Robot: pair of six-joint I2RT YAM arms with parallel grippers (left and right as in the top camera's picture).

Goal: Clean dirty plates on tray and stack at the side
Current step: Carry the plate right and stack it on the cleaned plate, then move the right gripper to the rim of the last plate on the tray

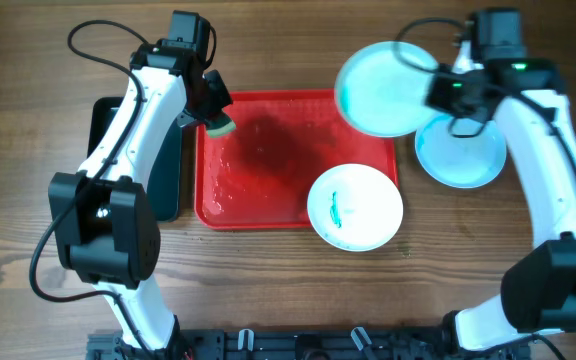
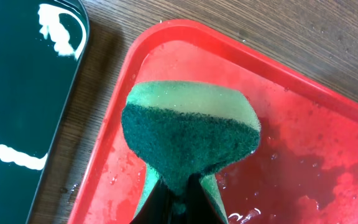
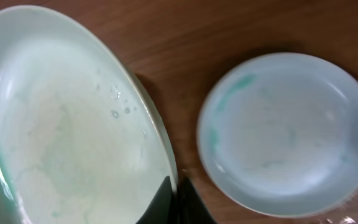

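Note:
My left gripper (image 1: 216, 118) is shut on a green sponge (image 2: 188, 127) and holds it just above the far left corner of the wet red tray (image 1: 258, 205). My right gripper (image 1: 438, 85) is shut on the rim of a white plate (image 1: 383, 88), held in the air over the tray's far right corner; the plate fills the left of the right wrist view (image 3: 67, 124). A second plate (image 1: 460, 150) lies on the table to the right, also in the right wrist view (image 3: 284, 134). A third plate (image 1: 355, 207) with a teal smear sits on the tray's near right corner.
A black tray (image 1: 168, 170) with white streaks lies left of the red tray, under my left arm; it also shows in the left wrist view (image 2: 17, 93). Bare wooden table (image 1: 288, 290) lies in front.

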